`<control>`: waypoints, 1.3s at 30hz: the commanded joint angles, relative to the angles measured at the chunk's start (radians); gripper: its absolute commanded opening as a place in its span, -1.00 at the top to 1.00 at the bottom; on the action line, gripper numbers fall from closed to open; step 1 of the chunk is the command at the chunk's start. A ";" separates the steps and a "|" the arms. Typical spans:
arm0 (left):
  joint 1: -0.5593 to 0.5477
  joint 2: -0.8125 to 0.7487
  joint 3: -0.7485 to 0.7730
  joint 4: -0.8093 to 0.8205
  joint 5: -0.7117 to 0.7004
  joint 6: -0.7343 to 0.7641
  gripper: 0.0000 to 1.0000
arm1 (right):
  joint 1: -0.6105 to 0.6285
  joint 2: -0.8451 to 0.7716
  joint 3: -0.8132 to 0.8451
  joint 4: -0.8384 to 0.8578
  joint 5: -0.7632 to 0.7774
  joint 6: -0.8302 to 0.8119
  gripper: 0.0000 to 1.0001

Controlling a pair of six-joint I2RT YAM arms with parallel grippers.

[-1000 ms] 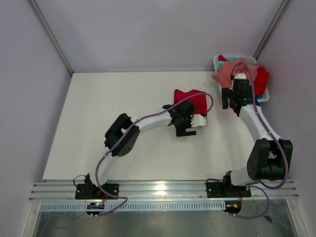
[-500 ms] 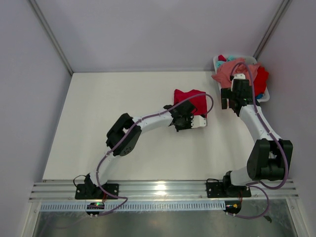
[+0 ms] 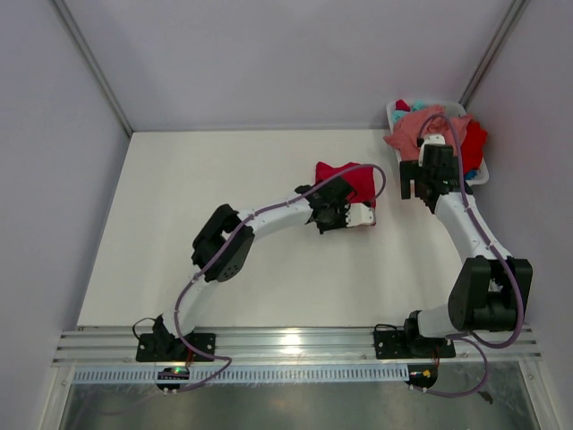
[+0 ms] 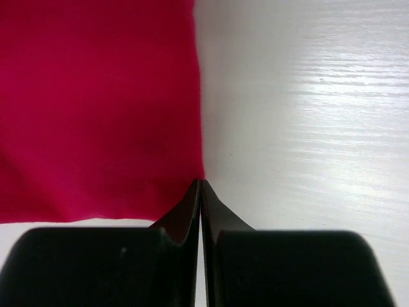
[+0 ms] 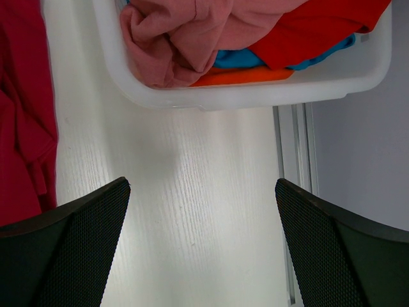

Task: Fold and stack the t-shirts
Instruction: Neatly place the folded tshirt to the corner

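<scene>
Counter (image 3: 179, 233): white surface that carries the shirts and the basket.
Left gripper (image 4: 201, 192): lowered to the counter past its middle, jaws pressed tip to tip at the corner of the red t-shirt (image 4: 96, 96). Whether any cloth is caught between them cannot be told.
Red t-shirt: lies folded small on the counter, left of the basket, its straight edge running away from the fingertips.
Right gripper (image 5: 201, 188): jaws spread wide and empty, hovering over bare counter between the red t-shirt and the basket.
Basket (image 5: 255, 89): white plastic, at the far right corner. It holds a pink t-shirt (image 5: 192, 32), another red one (image 5: 319, 25) and a strip of teal cloth (image 5: 236, 59).
Step in hand: probably taking hold of the shirt's corner, so as to straighten it on the folded shirt.
Next move: calls for a check that cloth is really pinched. The left gripper would then need to draw the corner straight.
</scene>
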 commanded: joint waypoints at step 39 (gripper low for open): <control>0.060 -0.037 0.027 0.136 -0.224 -0.156 -0.61 | 0.001 -0.039 -0.007 0.008 -0.077 0.008 -0.99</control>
